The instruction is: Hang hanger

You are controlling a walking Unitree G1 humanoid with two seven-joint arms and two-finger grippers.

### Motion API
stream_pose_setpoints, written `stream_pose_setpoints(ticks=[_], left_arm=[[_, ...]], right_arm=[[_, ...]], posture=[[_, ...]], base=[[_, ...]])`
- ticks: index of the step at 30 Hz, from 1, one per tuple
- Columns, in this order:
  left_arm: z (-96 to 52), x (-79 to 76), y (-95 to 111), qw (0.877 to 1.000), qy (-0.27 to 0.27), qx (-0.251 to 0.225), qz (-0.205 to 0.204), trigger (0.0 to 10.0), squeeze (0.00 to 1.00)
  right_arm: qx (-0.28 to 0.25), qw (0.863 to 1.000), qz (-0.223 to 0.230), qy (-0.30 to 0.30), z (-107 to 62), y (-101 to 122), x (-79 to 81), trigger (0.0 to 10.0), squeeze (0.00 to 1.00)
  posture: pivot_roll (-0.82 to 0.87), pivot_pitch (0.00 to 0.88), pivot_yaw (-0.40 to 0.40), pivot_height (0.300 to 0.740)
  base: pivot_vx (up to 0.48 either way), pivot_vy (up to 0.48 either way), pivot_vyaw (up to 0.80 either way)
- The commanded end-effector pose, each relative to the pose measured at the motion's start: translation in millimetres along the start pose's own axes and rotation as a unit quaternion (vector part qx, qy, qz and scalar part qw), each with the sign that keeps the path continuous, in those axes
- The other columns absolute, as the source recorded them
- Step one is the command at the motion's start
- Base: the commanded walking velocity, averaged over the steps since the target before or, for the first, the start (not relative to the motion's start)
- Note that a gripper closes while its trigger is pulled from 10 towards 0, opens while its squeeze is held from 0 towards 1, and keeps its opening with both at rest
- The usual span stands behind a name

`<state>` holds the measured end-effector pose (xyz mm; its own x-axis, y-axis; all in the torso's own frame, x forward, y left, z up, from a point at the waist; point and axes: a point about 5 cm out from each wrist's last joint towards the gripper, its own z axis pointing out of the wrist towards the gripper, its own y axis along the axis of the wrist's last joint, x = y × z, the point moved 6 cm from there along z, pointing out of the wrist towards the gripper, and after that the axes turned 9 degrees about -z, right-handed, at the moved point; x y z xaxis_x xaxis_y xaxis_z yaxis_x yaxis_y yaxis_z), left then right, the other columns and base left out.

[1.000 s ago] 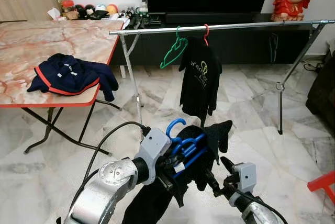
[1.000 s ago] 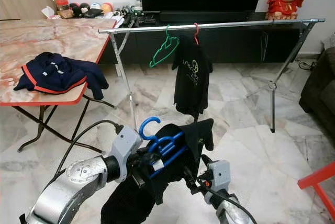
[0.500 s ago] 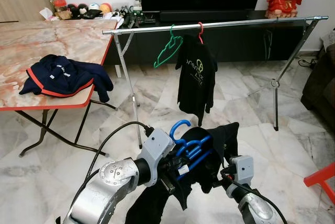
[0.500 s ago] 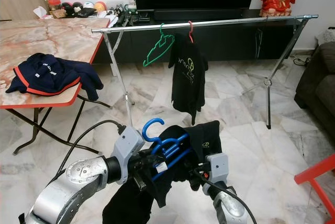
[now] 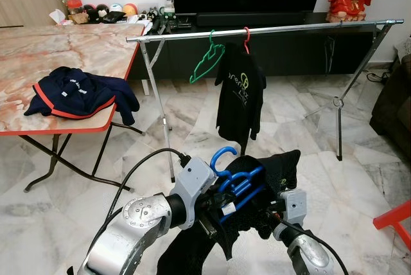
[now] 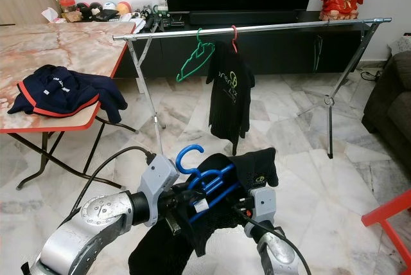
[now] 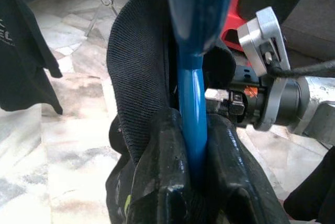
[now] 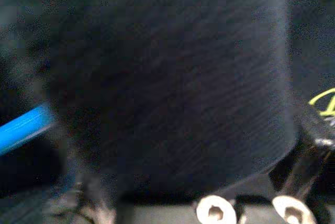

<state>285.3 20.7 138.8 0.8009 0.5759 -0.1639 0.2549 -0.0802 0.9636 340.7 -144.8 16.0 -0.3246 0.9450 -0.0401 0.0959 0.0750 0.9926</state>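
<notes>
Left gripper (image 7: 194, 182) pinches the blue hanger (image 5: 234, 182) near its neck, hook up, ready for the far rail (image 5: 270, 31); the black garment (image 6: 257, 166) drapes over it. Right gripper (image 5: 273, 214) sits buried in that cloth, seemingly steadying it; I cannot tell its state.

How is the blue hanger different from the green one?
The blue hanger is held low by the left gripper, away from the rail; the green hanger already hangs on the rail. The blue hanger has a black garment on it; the green hanger is bare. The blue hanger looks thicker, the green hanger thin and wavy. Both have a curved hook on top.
</notes>
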Motion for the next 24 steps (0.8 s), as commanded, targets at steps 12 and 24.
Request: stream_pose_setpoints(ticks=[12, 24], left_arm=[[-1.9, -10.8, 6.2, 1.000, -0.022, -0.013, 0.003, 10.0, 0.00], [-1.2, -7.5, 2.9, 1.000, -0.016, -0.009, 0.010, 10.0, 0.00]], right_arm=[[-0.010, 1.000, -0.004, -0.027, 5.0, 6.7, -7.1, 0.0, 0.00], [-0.024, 0.999, -0.001, -0.035, 7.2, 11.5, -4.3, 0.0, 0.00]], posture=[[-0.01, 0.028, 0.023, 0.740], [-0.01, 0.016, 0.019, 0.740]], base=[[0.000, 0.000, 0.00], [0.000, 0.000, 0.00]])
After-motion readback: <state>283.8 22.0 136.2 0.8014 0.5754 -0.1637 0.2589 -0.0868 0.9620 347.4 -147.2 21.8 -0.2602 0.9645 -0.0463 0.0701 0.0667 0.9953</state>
